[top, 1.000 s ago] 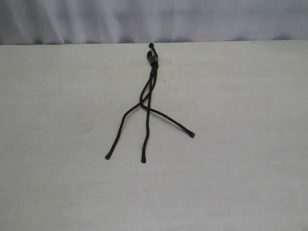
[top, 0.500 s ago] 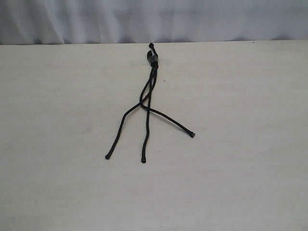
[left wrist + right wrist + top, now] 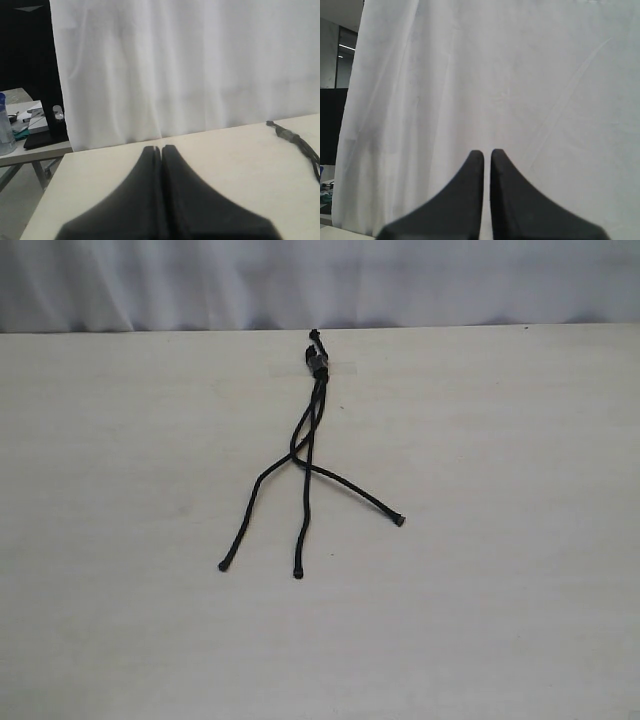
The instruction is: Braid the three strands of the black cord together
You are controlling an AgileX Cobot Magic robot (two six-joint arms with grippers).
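The cord (image 3: 318, 362) lies on the worktop (image 3: 520, 540), its three strands (image 3: 302, 464) crossed once and otherwise loose; nearly all the braiding remains. The left gripper (image 3: 161, 150) and right gripper (image 3: 487, 155) are closed and empty.

table (image 3: 500, 590): pale wood-look top, matt, faint fine grain, no glare.
black cord (image 3: 313, 420): woven rope, matt black, slightly rough surface.
the three strands (image 3: 305, 520): same matt rope; each ends in a small blunt tip that looks sealed. finer texture too small to tell.
bound end (image 3: 318, 362): tight dark wrapping; a pale translucent strip (image 3: 341, 368), tape-like, lies at it on the table.
backdrop (image 3: 150, 285): white cloth, matt, soft folds.
left gripper (image 3: 161, 148) and right gripper (image 3: 487, 152): black, smooth, matt; blurred, so plastic or rubber cannot be told.
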